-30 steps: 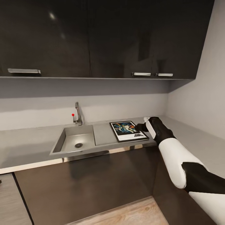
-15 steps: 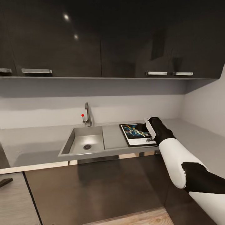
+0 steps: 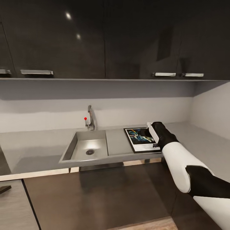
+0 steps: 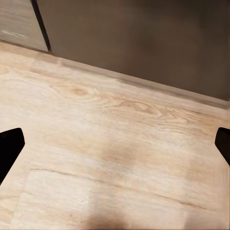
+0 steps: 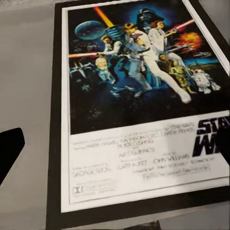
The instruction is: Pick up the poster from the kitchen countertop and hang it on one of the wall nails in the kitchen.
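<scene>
— Kitchen first: what surrounds you?

— Dark glossy upper cabinets (image 3: 105, 38) hang over a pale grey tabletop (image 3: 32, 143) against a light grey wall, with dark cabinet fronts below.

— Where is your right end effector (image 3: 149, 130)?

— It hovers over the right part of the poster (image 3: 140, 140). In the right wrist view its dark fingertips (image 5: 9, 148) sit wide apart at the picture's two edges, nothing between them but the poster below, so it is released.

— And the poster itself?

— It lies flat on the tabletop, just right of the steel sink (image 3: 86, 145) and its drainer, near the front edge. You can read the black frame, white border and part of the logo in the right wrist view (image 5: 139, 105). The tap (image 3: 90, 118) stands behind the sink.

— Your left end effector (image 4: 115, 148)?

— Its fingertips are also spread wide, released, over pale wooden floor (image 4: 110, 143) beside a dark cabinet base.
</scene>
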